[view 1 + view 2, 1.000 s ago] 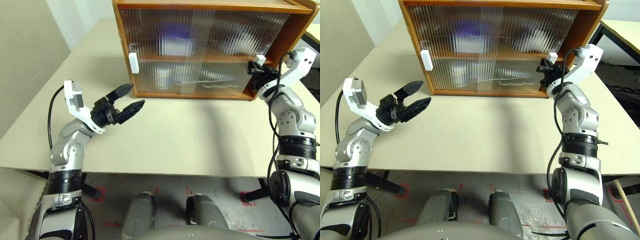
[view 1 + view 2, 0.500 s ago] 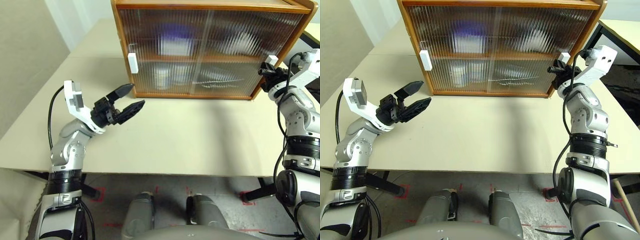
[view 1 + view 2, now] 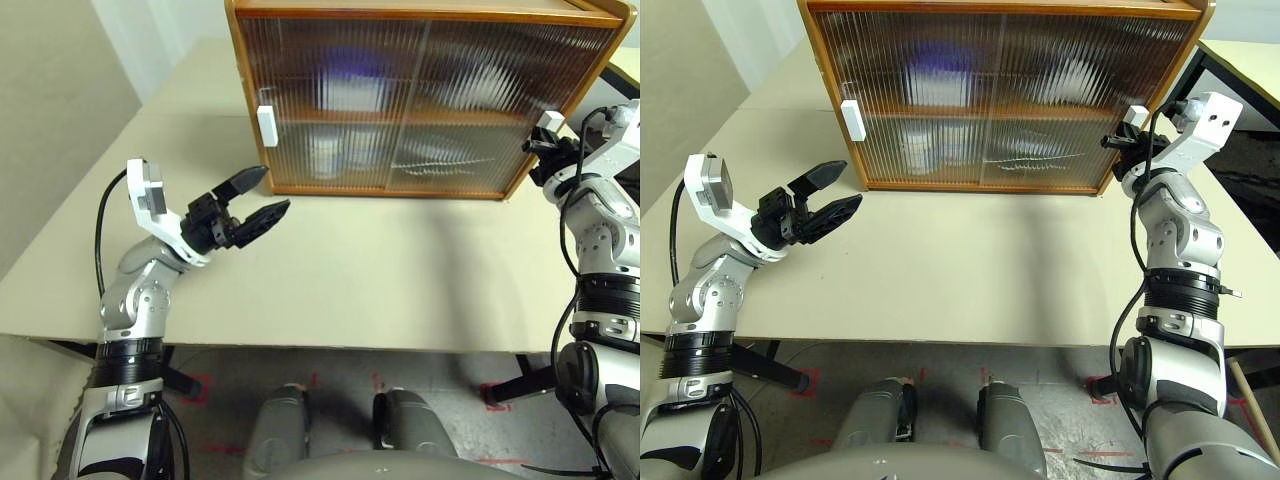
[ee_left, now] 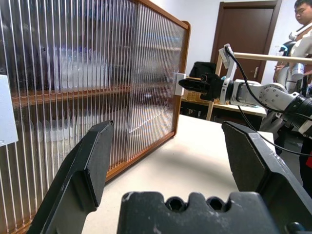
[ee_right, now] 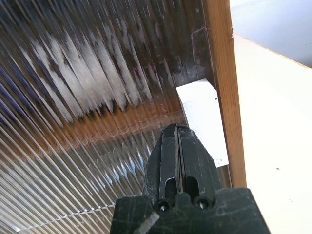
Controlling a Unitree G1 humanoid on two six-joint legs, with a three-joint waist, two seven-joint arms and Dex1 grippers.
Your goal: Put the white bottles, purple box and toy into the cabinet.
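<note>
Pushes the right door (image 3: 480, 100) a bit more to the right than a second ago, up to the side of the cabinet (image 3: 400, 12). Does it with the right jaws, shut tight and holding nothing, tip at the white handle (image 3: 549, 121). Keeps the left jaws wide and empty over the desk (image 3: 400, 270), near the left handle (image 3: 266, 125).

Looks shut now, both doors. Shows only blurry shapes behind the ribbed fronts: something purple on the top shelf, likely the box (image 3: 350, 85); something white on the lower shelf, likely a bottle (image 3: 325, 155); something pale up on the right, maybe the toy (image 3: 490, 85), too blurry to tell. So likely near the end of the job.

Could still go wrong in a few ways:
- Pushing on with no room left to slide could shove the whole cabinet along the desk.
- Pressing with such a thin tip could let it slip off the handle and scrape the door.
- Pulling back carelessly could hook the handle and drag the door open again.
- Swinging the left arm away could bump the left handle.
</note>
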